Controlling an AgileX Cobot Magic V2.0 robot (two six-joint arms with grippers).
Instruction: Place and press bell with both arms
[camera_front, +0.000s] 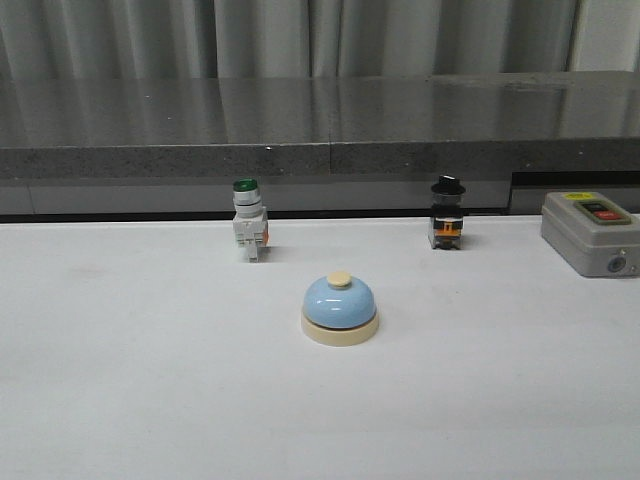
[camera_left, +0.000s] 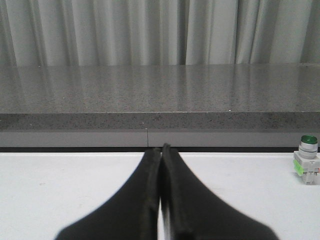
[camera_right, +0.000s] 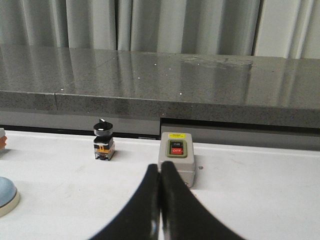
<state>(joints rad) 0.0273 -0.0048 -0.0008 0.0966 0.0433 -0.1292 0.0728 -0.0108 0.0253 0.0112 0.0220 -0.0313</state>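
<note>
The small light-blue domed desk bell, with its cream round base and cream knob, stands upright near the middle of the white table, free of any contact. Neither of my arms appears in the front view, so both sit back toward the near edge. My right gripper sees the bell's rim at the left margin of its view, ahead of the fingertips and off to the left; my left gripper does not see the bell at all, only the green-capped white push-button switch far off to the right. I judge the right arm the better placed of the two, though the bell lies roughly between them (being round, it offers no long axis to align with). Both grippers have their black fingers pressed together tip to tip, holding nothing and touching nothing. Beyond the bell stand the black-capped selector switch and, at the far right, the grey box with red button, both well apart from it.
</note>
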